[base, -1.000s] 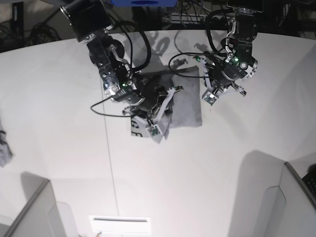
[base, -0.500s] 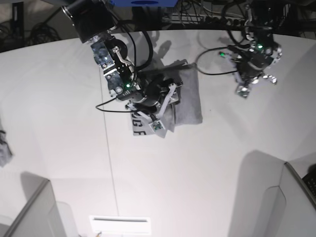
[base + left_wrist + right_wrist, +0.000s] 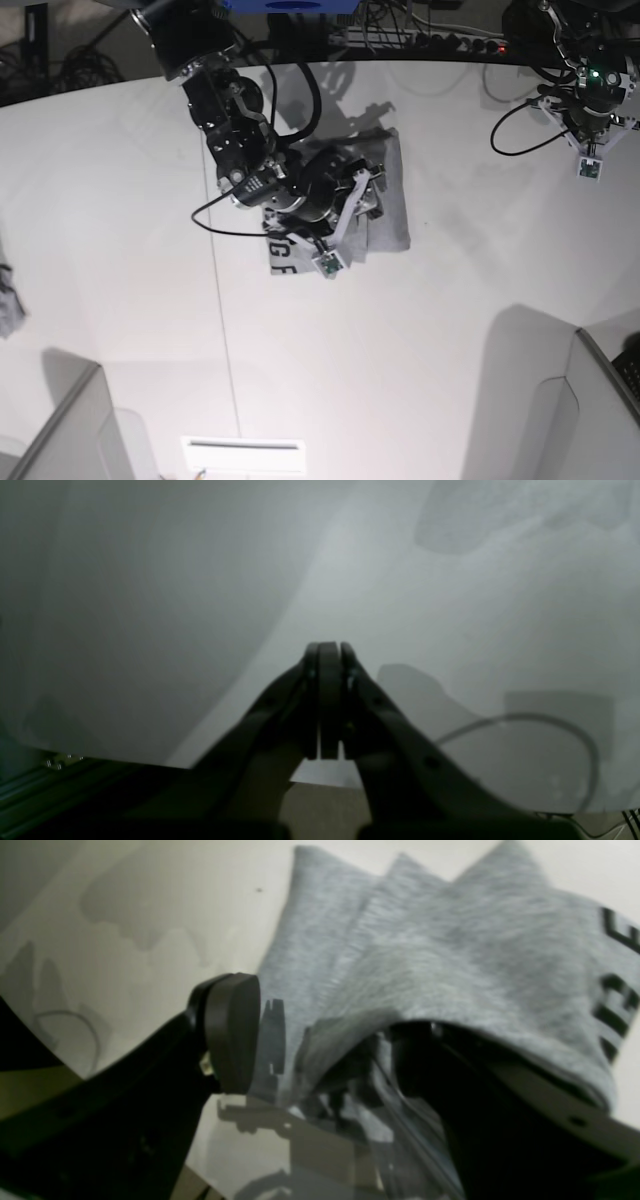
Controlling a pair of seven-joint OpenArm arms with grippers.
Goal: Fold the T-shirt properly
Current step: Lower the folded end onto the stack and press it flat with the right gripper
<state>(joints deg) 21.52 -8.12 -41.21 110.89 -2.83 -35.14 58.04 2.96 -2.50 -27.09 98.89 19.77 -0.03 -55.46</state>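
The heather-grey T-shirt [image 3: 388, 205] lies folded into a small block at the table's middle, with black lettering [image 3: 285, 258] showing at its near left corner. My right gripper [image 3: 358, 200] hovers over its left part. In the right wrist view this gripper [image 3: 325, 1050] is open: one finger [image 3: 232, 1032] is bare, and a fold of the T-shirt [image 3: 425, 940] drapes over the other. My left gripper [image 3: 590, 140] is far off at the back right. Its pads [image 3: 327, 680] are pressed together with nothing between them, above bare table.
A small grey cloth scrap [image 3: 8, 305] lies at the table's left edge. Grey partitions stand at the front left [image 3: 70, 430] and front right [image 3: 590, 400]. A white label [image 3: 243, 455] sits at the front edge. A black cable [image 3: 550, 720] loops near the left gripper.
My left arm has swung away from the shirt's right edge to the back right corner. My right gripper has opened wide while staying over the shirt.
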